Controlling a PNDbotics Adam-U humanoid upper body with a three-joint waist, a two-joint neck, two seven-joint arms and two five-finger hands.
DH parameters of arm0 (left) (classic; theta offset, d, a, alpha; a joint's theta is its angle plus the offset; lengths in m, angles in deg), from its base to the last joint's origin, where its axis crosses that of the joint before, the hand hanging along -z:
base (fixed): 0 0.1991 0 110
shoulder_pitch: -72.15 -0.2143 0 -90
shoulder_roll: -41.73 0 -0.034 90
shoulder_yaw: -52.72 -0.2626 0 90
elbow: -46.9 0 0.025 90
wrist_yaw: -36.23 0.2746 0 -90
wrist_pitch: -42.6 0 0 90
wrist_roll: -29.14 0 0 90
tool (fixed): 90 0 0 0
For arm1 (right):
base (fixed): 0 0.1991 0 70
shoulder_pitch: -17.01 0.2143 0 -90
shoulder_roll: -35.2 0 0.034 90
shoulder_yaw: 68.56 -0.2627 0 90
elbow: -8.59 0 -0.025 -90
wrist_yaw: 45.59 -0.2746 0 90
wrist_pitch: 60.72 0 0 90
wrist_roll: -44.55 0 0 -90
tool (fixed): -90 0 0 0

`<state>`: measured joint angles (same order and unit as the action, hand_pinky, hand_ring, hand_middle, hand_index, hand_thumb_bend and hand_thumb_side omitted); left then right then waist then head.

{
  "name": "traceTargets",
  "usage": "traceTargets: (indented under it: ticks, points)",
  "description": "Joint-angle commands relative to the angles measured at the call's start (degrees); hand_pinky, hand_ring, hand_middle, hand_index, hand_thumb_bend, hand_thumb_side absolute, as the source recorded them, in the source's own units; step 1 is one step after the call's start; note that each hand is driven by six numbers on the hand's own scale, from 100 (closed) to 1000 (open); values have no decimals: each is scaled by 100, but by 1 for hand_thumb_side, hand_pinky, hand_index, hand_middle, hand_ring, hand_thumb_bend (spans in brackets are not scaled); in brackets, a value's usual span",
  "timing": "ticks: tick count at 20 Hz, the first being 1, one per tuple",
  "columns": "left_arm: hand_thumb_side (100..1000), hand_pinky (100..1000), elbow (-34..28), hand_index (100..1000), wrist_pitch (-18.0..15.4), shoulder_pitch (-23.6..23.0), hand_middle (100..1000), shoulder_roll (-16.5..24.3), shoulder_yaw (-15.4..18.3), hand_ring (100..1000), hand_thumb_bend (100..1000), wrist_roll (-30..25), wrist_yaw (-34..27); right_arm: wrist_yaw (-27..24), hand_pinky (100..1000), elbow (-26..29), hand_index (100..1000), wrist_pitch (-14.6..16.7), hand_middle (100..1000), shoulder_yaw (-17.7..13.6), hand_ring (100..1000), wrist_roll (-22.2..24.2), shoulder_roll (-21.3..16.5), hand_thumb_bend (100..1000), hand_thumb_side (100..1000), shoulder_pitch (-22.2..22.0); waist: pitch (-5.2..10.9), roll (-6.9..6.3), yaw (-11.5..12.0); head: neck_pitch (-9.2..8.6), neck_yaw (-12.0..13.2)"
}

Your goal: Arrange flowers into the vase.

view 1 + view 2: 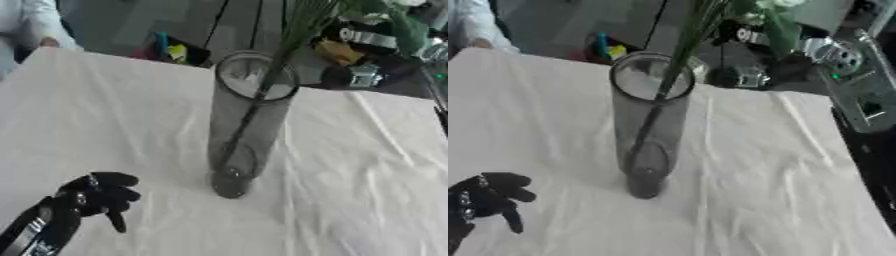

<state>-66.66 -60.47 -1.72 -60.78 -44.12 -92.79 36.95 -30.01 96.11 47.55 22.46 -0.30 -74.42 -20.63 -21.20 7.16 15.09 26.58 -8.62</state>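
Where the white cloth covers my tabletop [105, 100], creased, one tall smoky glass vase [248, 125] stands mid-surface, green stem [262, 85] inside. My left hand [103, 196] hovers lower left, fingers open, empty. My right hand [350, 45] at upper right: fingers unclear. Beyond: grey floor [236, 20].

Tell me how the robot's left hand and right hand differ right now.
The left hand hangs low at the view's lower left over the white tablecloth, fingers open, holding nothing. The right hand is raised at the upper right behind the vase, among green stems whose lower ends run into the vase; its fingers cannot be made out. Both are mostly black.
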Motion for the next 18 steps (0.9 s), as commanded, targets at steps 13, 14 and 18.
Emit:
traceTargets:
  ticks: [13, 14, 18]
  points:
    - [1000, 497, -103, 727, -61, 44, 799, 1, 4, 766, 100, -10, 0, 99, 846, 368, 971, -526, 860, -505, 1000, -851, -269, 100, 1000, -428, 35, -195, -53, -12, -16]
    - [1000, 497, -103, 727, -64, 46, 800, 0, 5, 767, 100, -9, -1, 91, 834, 424, 957, -623, 849, -540, 1000, -1008, -245, 100, 1000, -481, 33, -205, -62, -11, -15]
    - [1000, 497, -103, 727, -73, 50, 800, -3, 11, 767, 100, -3, -6, -81, 800, 742, 929, -1066, 822, -701, 1000, -1603, -114, 100, 1000, -733, 28, -234, -94, -10, -9]
